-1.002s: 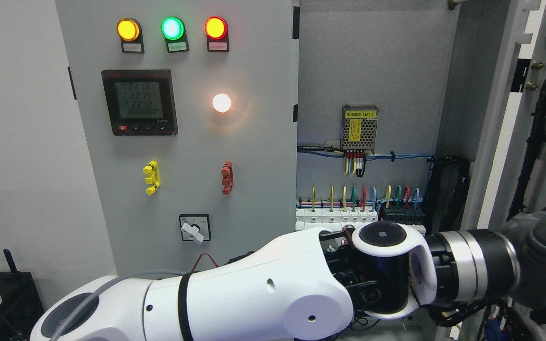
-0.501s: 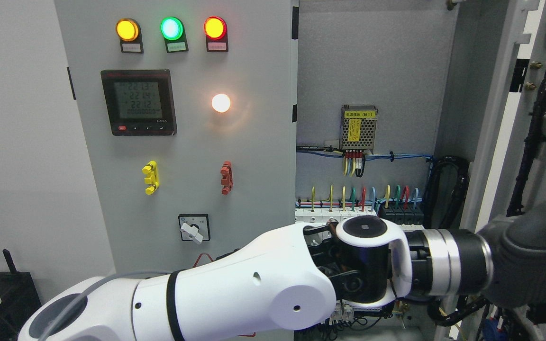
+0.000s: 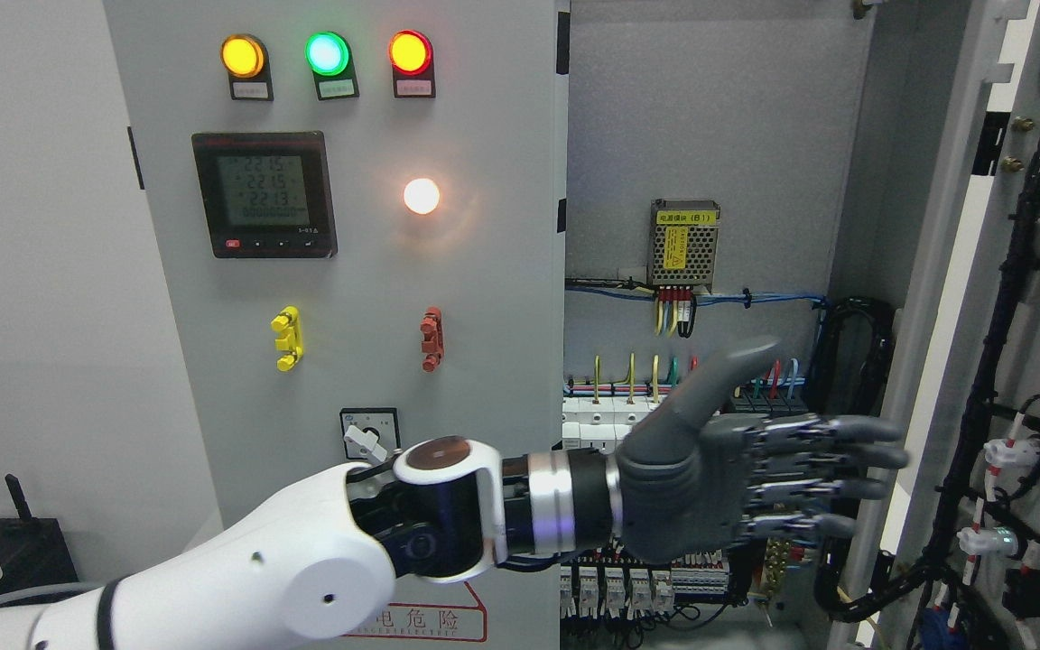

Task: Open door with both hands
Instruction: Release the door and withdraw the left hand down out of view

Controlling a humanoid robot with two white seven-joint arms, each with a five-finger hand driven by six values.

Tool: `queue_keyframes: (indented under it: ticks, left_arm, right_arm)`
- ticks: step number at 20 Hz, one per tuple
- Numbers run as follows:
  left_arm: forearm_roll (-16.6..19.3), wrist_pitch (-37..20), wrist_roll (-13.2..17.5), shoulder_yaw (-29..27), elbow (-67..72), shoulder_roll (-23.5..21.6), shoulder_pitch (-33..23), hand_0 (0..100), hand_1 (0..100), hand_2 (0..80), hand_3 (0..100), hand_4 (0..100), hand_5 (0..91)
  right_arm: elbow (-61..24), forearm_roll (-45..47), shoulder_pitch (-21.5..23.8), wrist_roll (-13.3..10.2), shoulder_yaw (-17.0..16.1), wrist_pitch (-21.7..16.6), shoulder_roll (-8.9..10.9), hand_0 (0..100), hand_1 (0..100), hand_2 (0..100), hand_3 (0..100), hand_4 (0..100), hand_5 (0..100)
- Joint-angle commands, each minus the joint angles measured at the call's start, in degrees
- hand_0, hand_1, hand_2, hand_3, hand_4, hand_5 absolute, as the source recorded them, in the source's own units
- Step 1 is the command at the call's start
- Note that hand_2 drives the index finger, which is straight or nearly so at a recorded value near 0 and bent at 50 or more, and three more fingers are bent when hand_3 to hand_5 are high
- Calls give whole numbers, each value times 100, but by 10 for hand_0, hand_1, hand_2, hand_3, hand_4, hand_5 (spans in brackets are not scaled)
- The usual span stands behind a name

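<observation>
My left arm comes in from the lower left and reaches across the cabinet front. My grey left hand [image 3: 831, 474] is flat, fingers stretched toward the right and thumb raised, holding nothing. It hovers in front of the open cabinet interior [image 3: 710, 135], apart from the right door [image 3: 1039, 361], which is swung wide open and shows cabling on its inner face. The left door [image 3: 348, 271] stays closed, carrying indicator lamps, a meter and a rotary switch [image 3: 369, 435]. My right hand does not show.
Inside the cabinet sit a power supply [image 3: 685, 242], rows of breakers [image 3: 628, 417] with coloured wires, and a black cable bundle [image 3: 854, 361]. Yellow [image 3: 288, 338] and red [image 3: 431, 338] latches protrude from the left door. A dark box [image 3: 23, 542] stands at lower left.
My left arm has pulled back to the left, so the whole hand now shows with fingers spread. The right door has not moved.
</observation>
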State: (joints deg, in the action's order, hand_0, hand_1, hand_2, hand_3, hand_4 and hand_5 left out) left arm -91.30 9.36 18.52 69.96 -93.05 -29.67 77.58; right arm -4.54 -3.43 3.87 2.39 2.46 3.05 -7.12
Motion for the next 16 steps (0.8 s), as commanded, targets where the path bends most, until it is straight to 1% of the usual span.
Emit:
queue_keyframes:
  ticks: [1,4,7,9,11,13,15,16]
  left_arm:
    - [199,5,282,-473,-1312,-3349,-1198,0,0,0,0,0,0]
    - [638,-56,1046,-799,-1330,-4035,-2094,0,0,0,0,0,0]
    - [876,-249,1565,-1229,-1234,-4485,-3105,0,0,0,0,0,0]
    - [1113,-722,1681,-1318,-945,-4608,-3633,0,0,0,0,0,0]
    - [1280,-1320,1690,-1318,-524,-4609,-4108,0,0,0,0,0,0]
    - [1465,-1673,1698,-1327,-84,-4600,-4512,0,0,0,0,0,0]
    - [1640,-1980,1699,-1327,189,-4600,-5048,0,0,0,0,0,0]
    - [1754,-2243,1690,-1327,356,-4583,-5320,0,0,0,0,0,0]
  right_arm:
    - [-3,0,0,-1,0,2,0,384,0,0,0,0,0]
    - [-3,0,0,-1,0,2,0,385,0,0,0,0,0]
    - [-3,0,0,-1,0,2,0,384,0,0,0,0,0]
    - [-3,0,0,-1,0,2,0,384,0,0,0,0,0]
    - [-3,0,0,-1,0,2,0,384,0,0,0,0,0]
    - [-3,0,0,-1,0,2,0,385,0,0,0,0,0]
    - [-3,0,0,-1,0,2,0,385,0,0,0,0,0]
    - [-3,0,-9,-1,0,2,0,385,0,0,0,0,0]
